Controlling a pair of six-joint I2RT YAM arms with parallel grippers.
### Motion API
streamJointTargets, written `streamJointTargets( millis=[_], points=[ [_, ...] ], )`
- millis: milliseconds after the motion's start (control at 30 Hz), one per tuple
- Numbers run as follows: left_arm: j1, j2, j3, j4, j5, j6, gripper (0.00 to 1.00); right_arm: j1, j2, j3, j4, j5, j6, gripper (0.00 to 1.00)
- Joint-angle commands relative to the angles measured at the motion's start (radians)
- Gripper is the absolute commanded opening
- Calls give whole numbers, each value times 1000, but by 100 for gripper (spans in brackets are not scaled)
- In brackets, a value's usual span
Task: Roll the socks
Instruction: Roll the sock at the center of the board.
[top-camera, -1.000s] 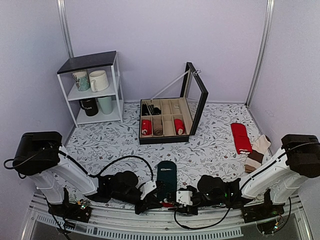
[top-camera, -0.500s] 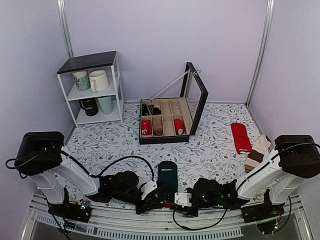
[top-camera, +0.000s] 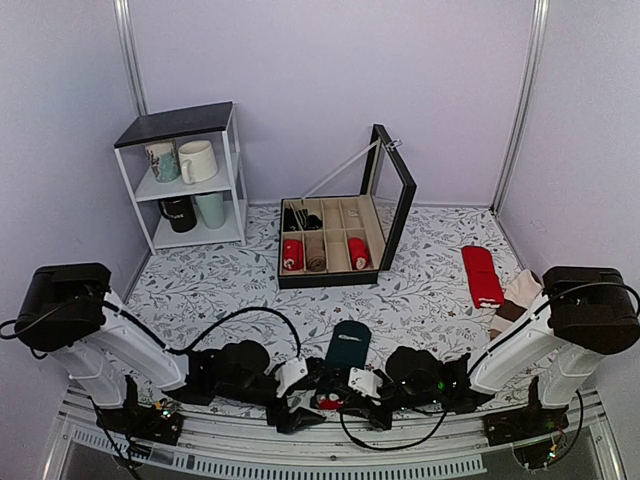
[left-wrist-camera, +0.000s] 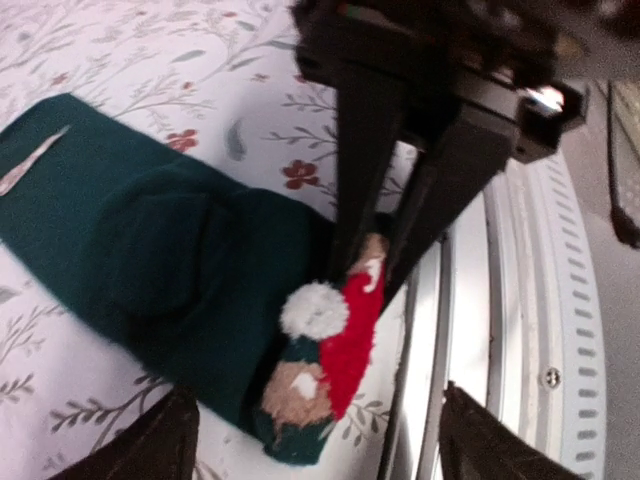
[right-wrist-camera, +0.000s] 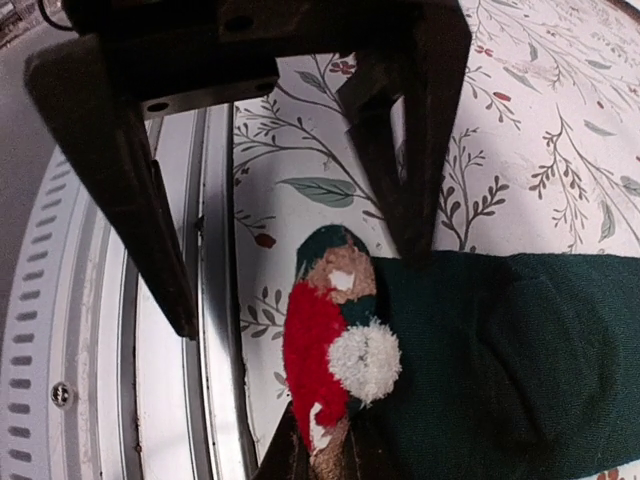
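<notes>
Where the fingers (left-wrist-camera: 355, 170) of the right gripper (left-wrist-camera: 368, 262) meet, they are clenched on the near end of the socks (top-camera: 348, 345), pinching the fabric at a red and tan patch that carries a white pompom (right-wrist-camera: 365, 362). The fingers (right-wrist-camera: 130, 180) of the left gripper (right-wrist-camera: 302, 292) stand released and spread wide. They straddle the same end, one tip over the metal rail (right-wrist-camera: 215, 300) and the other at the sock's edge; whether that tip touches the fabric cannot be told.

The socks are dark teal-green and lie as a mostly flat strip on the floral tablecloth (top-camera: 220, 290). They sit at the near edge of the table, between the two grippers. The decorated end is just beside the rail, and the rounded far end points away from the arms, tilted slightly to the right. In the top view both arms are folded low, and their wrists converge on this near end from left and right.

Farther back, near mid-table, an open box (top-camera: 330, 245) with compartments holds rolled items. Well apart at the right lie red socks (top-camera: 482, 275), with beige-and-brown socks (top-camera: 512, 305) just beside them. At the rear left stands a shelf (top-camera: 185, 120) holding mugs (top-camera: 197, 160).
</notes>
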Motion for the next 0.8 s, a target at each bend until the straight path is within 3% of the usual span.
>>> streamJointTargets(
  millis=[0, 133, 267, 367, 433, 500, 600, 767],
  points=[
    [-15, -99, -44, 23, -182, 155, 93, -41, 89, 8, -58, -153, 172, 8],
    [-60, -164, -52, 113, -353, 335, 99, -57, 111, 1, -53, -220, 243, 8],
    [-85, -237, -157, 348, -493, 402, 99, -60, 111, -19, -43, -234, 279, 8],
    [-72, -217, -260, 659, -520, 422, 99, -61, 111, -28, -36, -234, 286, 8],
    [-68, -186, -304, 770, -398, 462, 99, -63, 113, -27, -34, -242, 287, 8],
    [-69, -177, -285, 670, -271, 492, 86, -66, 111, -27, -33, -254, 288, 8],
    [-69, -171, -165, 331, -152, 423, 62, -68, 107, -31, -33, -271, 285, 8],
    [-79, -93, -125, 273, -130, 417, 59, -75, 108, -33, -34, -277, 277, 8]
  ],
)
